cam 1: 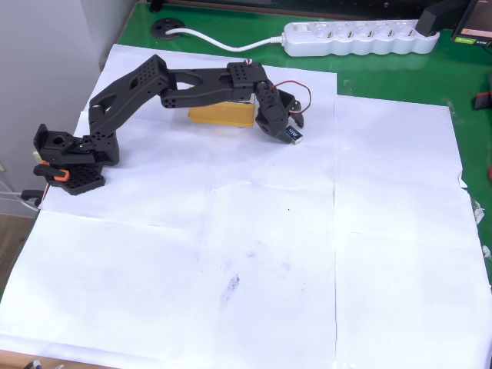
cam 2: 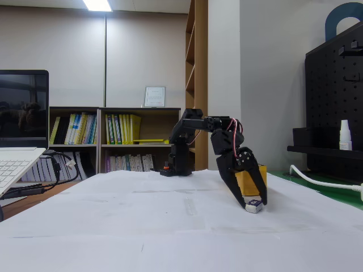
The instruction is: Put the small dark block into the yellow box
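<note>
Yellow box (cam 1: pixel 221 115) sits upper centre of the overhead view, half under the arm. Gripper (cam 2: pixel 253 203) w/ jaws still open around the small dark block (cam 2: pixel 253 205), low on the paper just right of box. Close them, then lift straight up before you swing over the rim; keep squeeze steady.

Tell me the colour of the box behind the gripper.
Orange-yellow; the yellow box shows best in the overhead view.

A green table (cam 1: pixel 400 77) is mostly covered by white paper sheets (cam 1: pixel 231 254). On the paper lie the yellow box (cam 1: pixel 221 115) at the far side, the small dark block (cam 1: pixel 295 134) just right of it, and the arm's base (cam 1: pixel 73 157) at far left. A white power strip (cam 1: pixel 357 37) rests on the bare green at the far edge.
</note>
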{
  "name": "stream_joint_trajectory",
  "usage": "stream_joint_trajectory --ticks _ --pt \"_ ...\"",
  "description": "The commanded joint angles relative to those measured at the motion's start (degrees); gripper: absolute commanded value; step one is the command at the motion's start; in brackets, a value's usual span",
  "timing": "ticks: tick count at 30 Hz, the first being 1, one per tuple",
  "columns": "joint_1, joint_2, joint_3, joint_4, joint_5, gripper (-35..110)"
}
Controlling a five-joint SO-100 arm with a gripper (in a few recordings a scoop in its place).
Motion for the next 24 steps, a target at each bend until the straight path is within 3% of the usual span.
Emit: stream_joint_trajectory --ticks 1,4,24 --pt "-1.6 -0.6 6.1 -0.5 -0.7 6" --pt "-1.8 -0.6 6.1 -0.4 -0.7 0" --pt "-0.5 -10.6 8.2 2.0 6.0 0"
